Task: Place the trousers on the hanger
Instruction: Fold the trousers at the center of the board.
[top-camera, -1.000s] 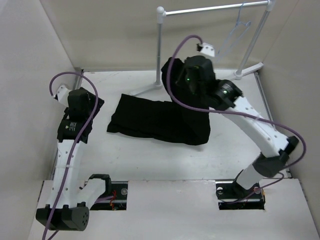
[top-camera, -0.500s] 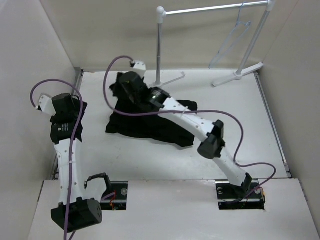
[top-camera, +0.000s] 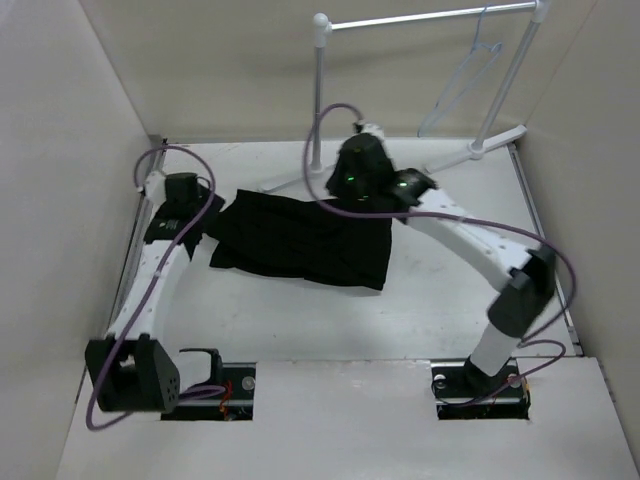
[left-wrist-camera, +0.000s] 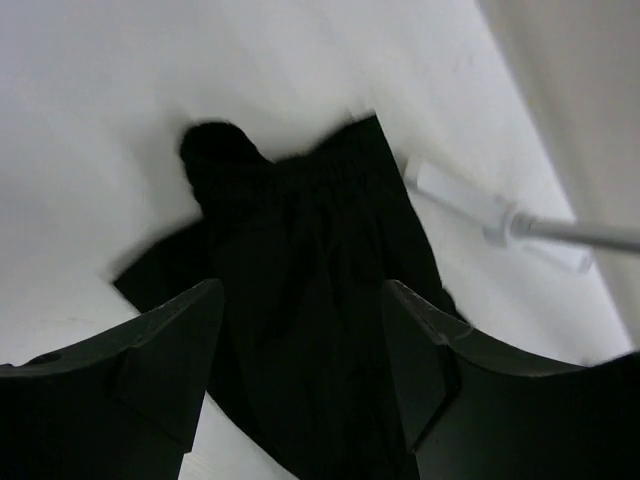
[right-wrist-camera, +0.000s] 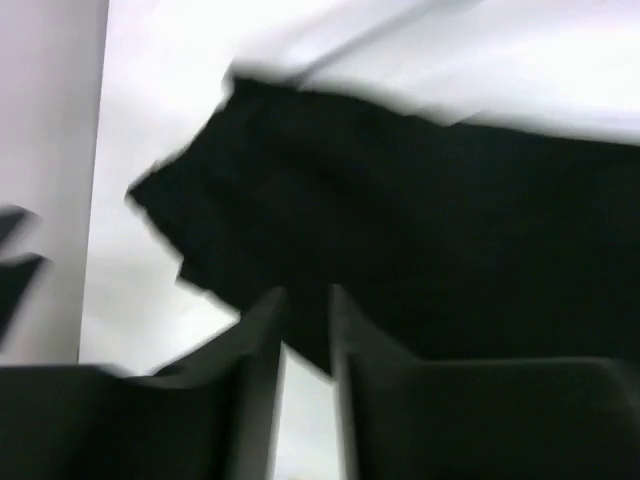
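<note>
The black trousers (top-camera: 300, 245) lie spread flat on the white table, and also show in the left wrist view (left-wrist-camera: 300, 260) and the right wrist view (right-wrist-camera: 420, 210). The pale-blue hanger (top-camera: 465, 75) hangs by its hook on the rack's rail at the back right, away from both grippers. My left gripper (top-camera: 187, 215) is at the trousers' left edge; in its wrist view (left-wrist-camera: 302, 290) the jaws stand wide open with cloth below them. My right gripper (top-camera: 353, 185) hovers over the trousers' far right part. Its fingers (right-wrist-camera: 305, 292) are a narrow gap apart, with bare table showing between them.
The white tube garment rack (top-camera: 318, 90) stands at the back, its T-shaped feet (top-camera: 300, 175) on the table just behind the trousers. One foot shows in the left wrist view (left-wrist-camera: 500, 215). Beige walls (top-camera: 70, 150) close in the left, right and back.
The right arm carried cloth from the back right over to the left, then swung back to the middle without it. The trousers now lie flatter. The left gripper moved right to their left edge.
</note>
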